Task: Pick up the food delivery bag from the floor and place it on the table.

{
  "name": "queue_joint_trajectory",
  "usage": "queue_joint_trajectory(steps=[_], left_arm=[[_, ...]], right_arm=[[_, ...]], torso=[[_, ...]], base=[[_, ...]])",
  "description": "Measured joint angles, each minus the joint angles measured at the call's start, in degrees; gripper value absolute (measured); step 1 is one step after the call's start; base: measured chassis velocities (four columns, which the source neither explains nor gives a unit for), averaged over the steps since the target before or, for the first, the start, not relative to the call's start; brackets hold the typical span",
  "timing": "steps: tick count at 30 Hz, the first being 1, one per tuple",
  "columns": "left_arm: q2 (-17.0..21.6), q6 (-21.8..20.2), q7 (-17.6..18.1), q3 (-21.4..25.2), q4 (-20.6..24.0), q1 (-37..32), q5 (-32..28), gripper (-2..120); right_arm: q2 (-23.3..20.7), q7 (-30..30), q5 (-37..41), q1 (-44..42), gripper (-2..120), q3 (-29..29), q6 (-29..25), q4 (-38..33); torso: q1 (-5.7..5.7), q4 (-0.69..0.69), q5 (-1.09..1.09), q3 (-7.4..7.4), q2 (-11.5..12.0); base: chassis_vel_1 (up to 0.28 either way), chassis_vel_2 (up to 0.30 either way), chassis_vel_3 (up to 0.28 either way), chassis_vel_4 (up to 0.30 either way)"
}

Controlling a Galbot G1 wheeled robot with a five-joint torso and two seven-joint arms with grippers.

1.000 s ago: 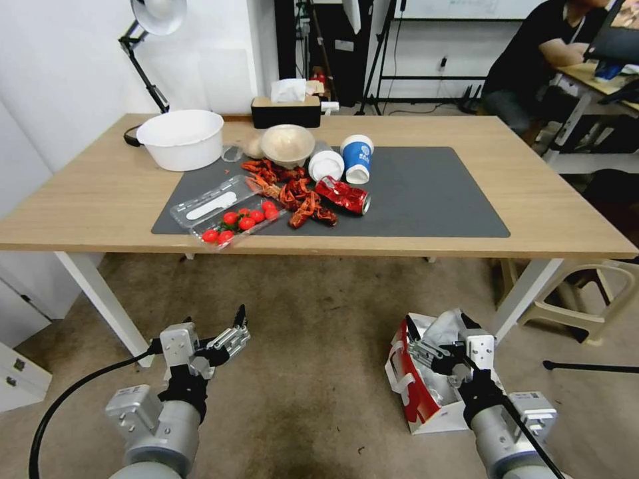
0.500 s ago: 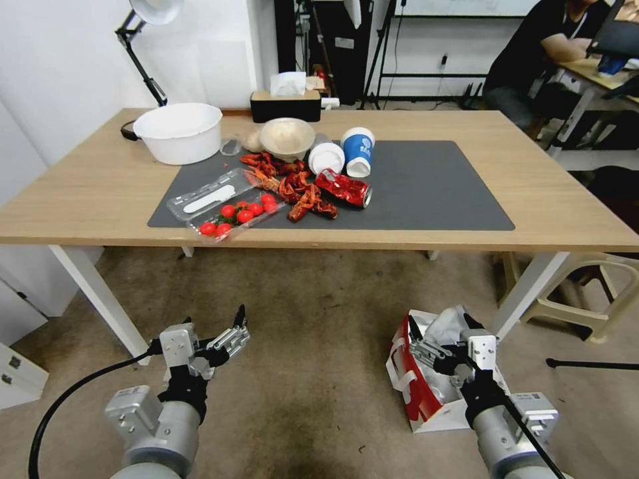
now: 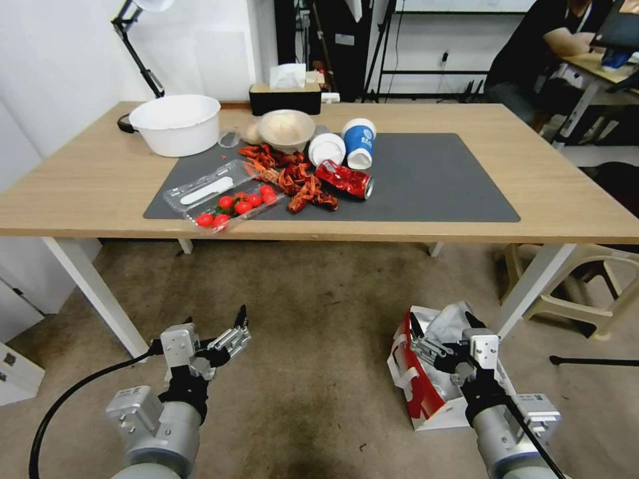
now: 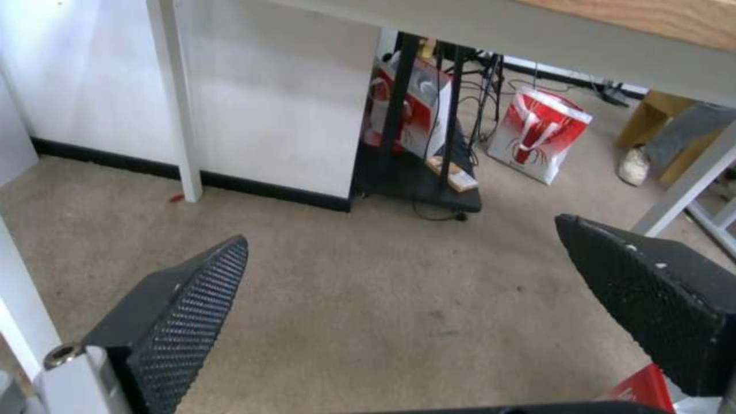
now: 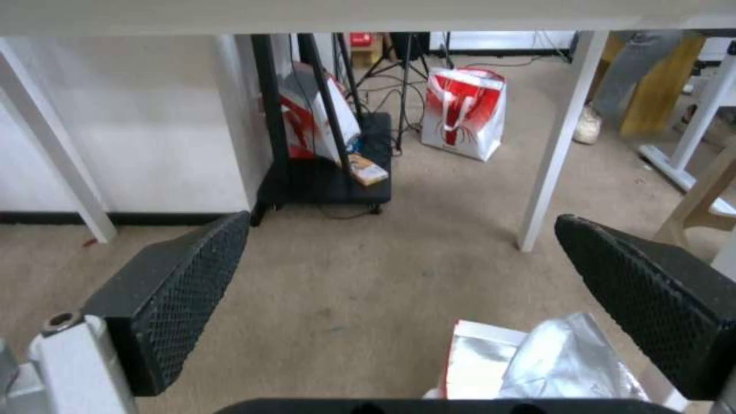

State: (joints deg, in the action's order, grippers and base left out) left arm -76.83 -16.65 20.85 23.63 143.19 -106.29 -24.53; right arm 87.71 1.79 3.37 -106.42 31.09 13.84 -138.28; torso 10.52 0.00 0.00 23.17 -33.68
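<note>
Brownish worn floor (image 3: pixel 313 319) runs under the light-wood bench (image 3: pixel 566 199). Food delivery bag (image 3: pixel 419 389) stands on the floor by the bench's right front leg, top open, crumpled silver foil lining inside. Right gripper (image 3: pixel 439 339) hangs over the bag's mouth, jaws wide, holding nothing. Left gripper (image 3: pixel 233 329) hovers low over bare floor, jaws wide too. On the bench's grey mat (image 3: pixel 439 179): clear tray (image 3: pixel 223 203) with red tomatoes, white basin (image 3: pixel 176 123), blue cup (image 3: pixel 358 143), crushed red can (image 3: pixel 343 179).

My head camera has tipped a little: the table (image 3: pixel 532 193) and everything on it now sit higher in my view, more floor (image 3: pixel 319 313) shows, and the food delivery bag (image 3: pixel 416 386) has slipped slightly lower
</note>
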Motion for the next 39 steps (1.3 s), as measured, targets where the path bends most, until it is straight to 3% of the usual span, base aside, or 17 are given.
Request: queue_joint_trajectory(steps=[7, 39], left_arm=[[-0.18, 0.06, -0.01, -0.25, -0.38, 0.10, 0.07, 100], [-0.30, 1.34, -0.09, -0.41, -0.90, -0.77, 0.59, 100]], right_arm=[[0.13, -0.36, 0.46, 0.14, 100, -0.06, -2.23, 0.61], [-0.05, -0.04, 0.83, 0.09, 100, 0.86, -1.00, 0.01]], torso=[[-0.74, 0.00, 0.00, -1.15, 1.90], [-3.37, 0.00, 0.00, -5.91, 9.27]], base=[[0.000, 0.000, 0.000, 0.000], [0.000, 0.000, 0.000, 0.000]])
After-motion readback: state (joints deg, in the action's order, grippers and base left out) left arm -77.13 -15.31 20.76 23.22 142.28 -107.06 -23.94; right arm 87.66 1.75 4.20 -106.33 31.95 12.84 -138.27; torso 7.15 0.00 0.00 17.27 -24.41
